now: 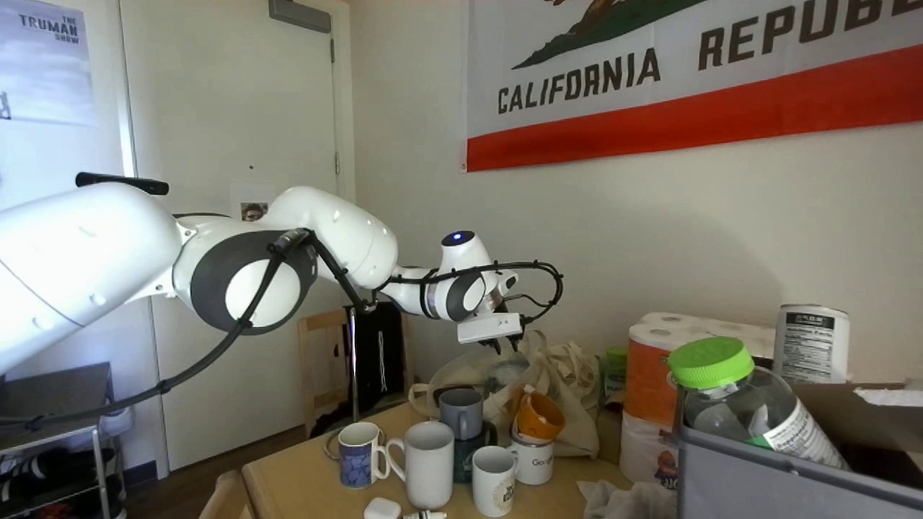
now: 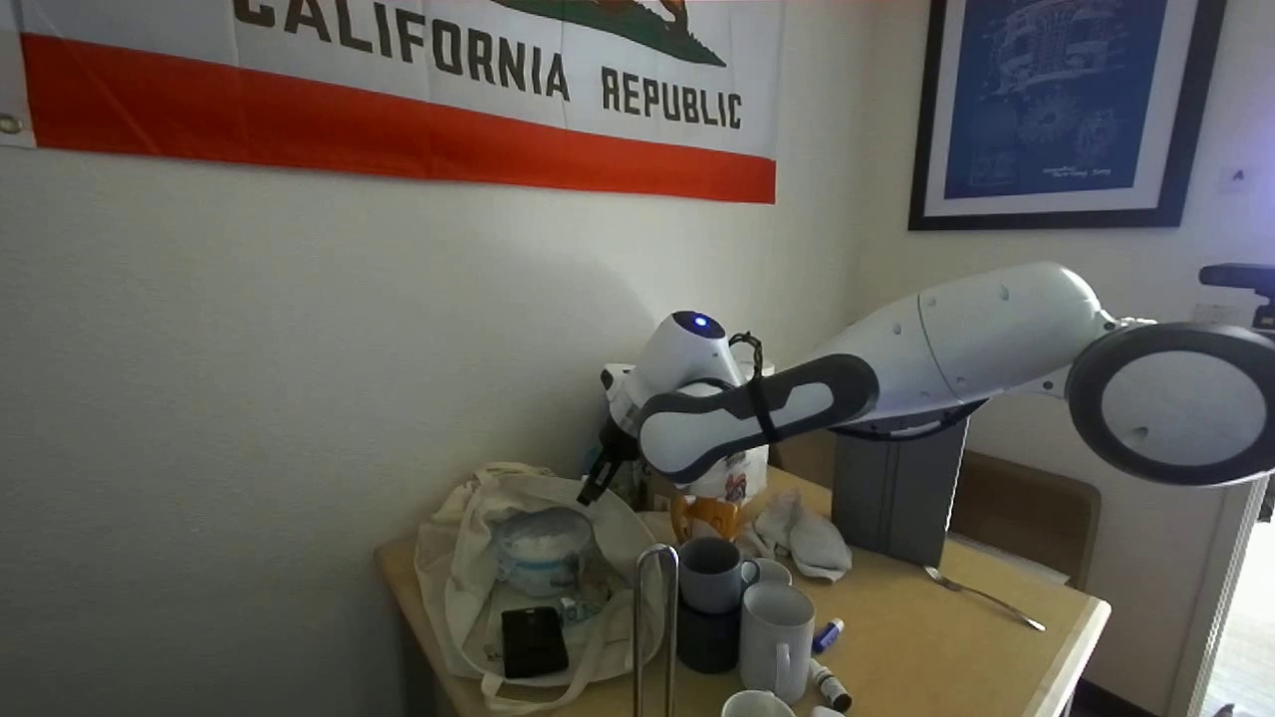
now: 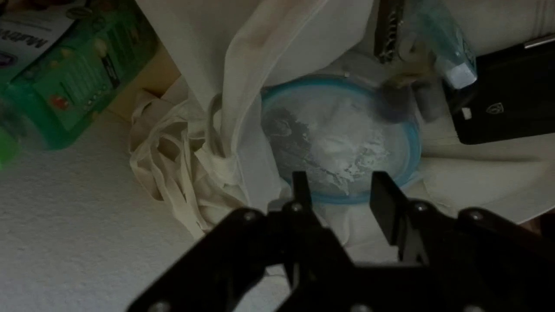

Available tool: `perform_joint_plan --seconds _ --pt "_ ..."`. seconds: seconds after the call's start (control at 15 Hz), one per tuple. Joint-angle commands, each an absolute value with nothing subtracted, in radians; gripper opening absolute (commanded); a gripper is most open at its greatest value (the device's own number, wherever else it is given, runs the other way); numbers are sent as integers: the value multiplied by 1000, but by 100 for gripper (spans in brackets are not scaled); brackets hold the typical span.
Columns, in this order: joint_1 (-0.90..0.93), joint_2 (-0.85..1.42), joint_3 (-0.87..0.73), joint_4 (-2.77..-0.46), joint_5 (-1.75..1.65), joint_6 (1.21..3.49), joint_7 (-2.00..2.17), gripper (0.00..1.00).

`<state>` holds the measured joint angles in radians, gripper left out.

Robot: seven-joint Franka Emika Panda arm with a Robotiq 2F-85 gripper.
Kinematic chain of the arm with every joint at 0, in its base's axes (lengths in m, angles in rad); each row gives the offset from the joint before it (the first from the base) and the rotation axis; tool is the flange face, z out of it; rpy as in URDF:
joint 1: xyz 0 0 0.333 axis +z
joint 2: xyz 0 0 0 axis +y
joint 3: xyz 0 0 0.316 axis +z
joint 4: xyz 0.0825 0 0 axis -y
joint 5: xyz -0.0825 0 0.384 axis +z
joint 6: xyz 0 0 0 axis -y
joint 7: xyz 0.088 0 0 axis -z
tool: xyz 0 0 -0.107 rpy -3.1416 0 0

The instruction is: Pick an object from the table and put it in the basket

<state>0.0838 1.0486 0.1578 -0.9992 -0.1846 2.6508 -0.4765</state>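
The light brown table [image 2: 926, 657] carries several mugs, markers and an open cream cloth bag [image 2: 458, 588]. The bag also shows in the wrist view [image 3: 295, 26]. Inside it lie a clear container with a blue rim [image 3: 338, 134], a black wallet-like item [image 3: 511, 95] and small clear items. A blurred dark thing [image 3: 396, 102] overlaps the container's rim; I cannot tell what it is. My gripper [image 3: 340, 177] is open, its fingers apart with nothing between them. In an exterior view the gripper [image 2: 588, 493] hangs above the bag's far edge.
A grey mug [image 1: 461, 412], tall white mug [image 1: 429, 461] and orange mug [image 1: 541, 417] stand beside the bag. A green container [image 3: 73, 82] stands by the bag. A grey box [image 1: 793, 472] holds a green-lidded jar [image 1: 750, 404]. A fork [image 2: 981, 597] lies near the table edge.
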Motion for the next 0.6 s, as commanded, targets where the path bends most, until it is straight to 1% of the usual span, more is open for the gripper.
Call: perform_joint_plan --seconds 0.0,0.2,0.27,0.53 --pt "85 1084 171 -893 -169 2578 -512 75" --pt "90 1065 157 -880 -167 2511 -496 97" --pt "91 1054 149 -878 -167 2477 -486 100" --pt "96 997 112 -882 -174 2301 -449 100"
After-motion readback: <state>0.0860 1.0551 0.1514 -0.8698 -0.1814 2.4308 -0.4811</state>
